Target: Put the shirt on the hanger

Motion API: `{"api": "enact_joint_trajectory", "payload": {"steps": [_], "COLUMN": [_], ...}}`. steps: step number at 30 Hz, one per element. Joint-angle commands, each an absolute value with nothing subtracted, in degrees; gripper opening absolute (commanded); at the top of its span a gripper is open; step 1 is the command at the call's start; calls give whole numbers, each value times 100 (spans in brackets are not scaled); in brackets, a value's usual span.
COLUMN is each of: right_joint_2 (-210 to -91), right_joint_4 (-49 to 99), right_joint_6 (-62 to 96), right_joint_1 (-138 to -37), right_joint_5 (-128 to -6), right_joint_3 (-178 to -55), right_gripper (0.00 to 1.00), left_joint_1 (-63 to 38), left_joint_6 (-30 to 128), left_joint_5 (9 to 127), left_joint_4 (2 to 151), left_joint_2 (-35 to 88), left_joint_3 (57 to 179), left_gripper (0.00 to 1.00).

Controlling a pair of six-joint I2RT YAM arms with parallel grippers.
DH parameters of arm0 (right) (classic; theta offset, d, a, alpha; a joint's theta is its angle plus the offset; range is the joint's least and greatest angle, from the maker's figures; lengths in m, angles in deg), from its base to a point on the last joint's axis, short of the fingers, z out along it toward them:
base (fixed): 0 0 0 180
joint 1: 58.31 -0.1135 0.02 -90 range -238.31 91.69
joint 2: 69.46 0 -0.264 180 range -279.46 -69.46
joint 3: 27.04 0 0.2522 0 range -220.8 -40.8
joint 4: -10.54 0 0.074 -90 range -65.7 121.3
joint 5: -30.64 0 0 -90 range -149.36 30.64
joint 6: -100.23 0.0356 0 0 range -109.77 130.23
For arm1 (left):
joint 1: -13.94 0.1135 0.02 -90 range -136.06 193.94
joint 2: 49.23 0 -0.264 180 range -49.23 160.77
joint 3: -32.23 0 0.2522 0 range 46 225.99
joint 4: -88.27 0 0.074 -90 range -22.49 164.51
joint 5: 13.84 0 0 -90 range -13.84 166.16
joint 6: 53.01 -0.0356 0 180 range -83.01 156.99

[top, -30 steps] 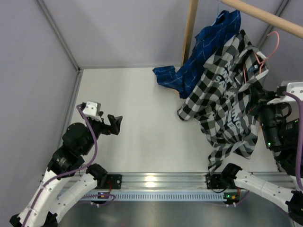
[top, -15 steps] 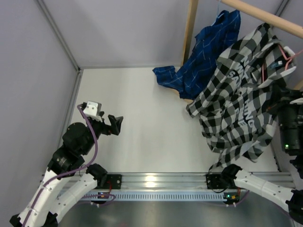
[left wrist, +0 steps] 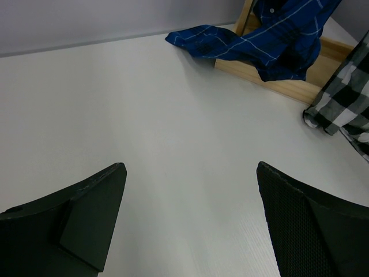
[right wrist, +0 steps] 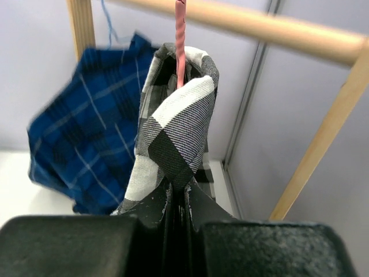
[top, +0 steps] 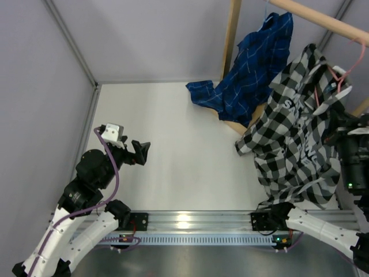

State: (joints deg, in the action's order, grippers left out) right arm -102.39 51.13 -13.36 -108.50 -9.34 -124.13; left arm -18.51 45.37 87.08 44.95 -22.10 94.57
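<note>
Biggest thing first: the table [top: 173, 144] and the wooden rod [top: 323, 20] are left as they were, and the blue plaid shirt [top: 248, 75] is draped off the rod same as before. What's changed is the shirt [top: 294, 144]: over the last second it's been hauled up and to the right, so less of it is piled low and the hanger [top: 331, 72] hook is now brought close under the rod. Looks like the shirt is already threaded and only the hang-up is left, probably. In the wrist view the shirt [right wrist: 173, 133] collar fold is pinched between the tightly closed fingers of the right gripper [right wrist: 177, 199], with the pink wire sticking straight up above it. The left gripper [top: 140, 151] is parked wide open, well apart, nothing held.
</note>
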Motion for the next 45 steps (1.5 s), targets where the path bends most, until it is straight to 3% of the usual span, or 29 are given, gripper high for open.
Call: {"api": "enact_joint_trajectory", "payload": {"steps": [1,15,22,26,29,45], "right_joint_2": [-9917,-9713,-10601,-11190,-11261,-11735], "right_joint_4": [4856,4803,4444,4425,4189,3995], "right_joint_6": [-1447,-85,171,783,909,276], "right_joint_1": [-11068,-11403,-10868,-9194,-8741,-8749], "right_joint_5": [-734,224,621,-421,-793,-1023], "right_joint_3": [-11693,-10109,-10627,-10952,-11058,-12341], "right_gripper": [0,0,0,0,0,0], "left_joint_1": [-1823,-1761,-1551,-1384,-1366,-1304], "left_joint_6": [4481,4499,4516,4525,4508,4499], "left_joint_5": [8583,8469,8434,8398,8459,8416], "left_joint_4": [4832,4840,4867,4876,4876,4884], "left_joint_2": [-2190,-2181,-2190,-2190,-2198,-2146], "left_joint_3": [9407,9398,9398,9390,9372,9346], "left_gripper": [98,98,98,98,98,98]}}
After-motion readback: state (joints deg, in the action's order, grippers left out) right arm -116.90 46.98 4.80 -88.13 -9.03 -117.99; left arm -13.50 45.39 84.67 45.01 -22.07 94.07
